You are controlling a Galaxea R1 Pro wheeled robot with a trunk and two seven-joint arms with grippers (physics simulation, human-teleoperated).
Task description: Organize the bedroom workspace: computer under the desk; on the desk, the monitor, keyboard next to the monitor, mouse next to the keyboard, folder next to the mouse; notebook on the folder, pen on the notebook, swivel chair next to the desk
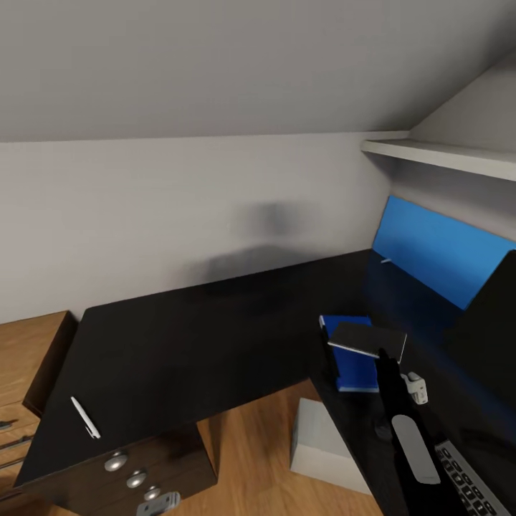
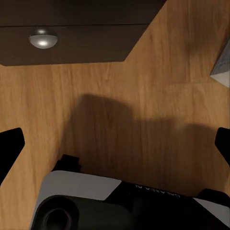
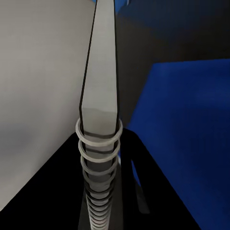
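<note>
Right arm reaches forward, pincer (image 1: 382,352) gripping notebook (image 1: 367,339) above folder (image 1: 353,358).

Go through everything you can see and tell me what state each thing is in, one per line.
notebook: held above the folder in the right gripper, not yet set down
folder: flat on the desk
pen: lying on the desk's far left end
drawers: shut
computer: on the floor under the desk
left gripper: open, over the floor
</note>
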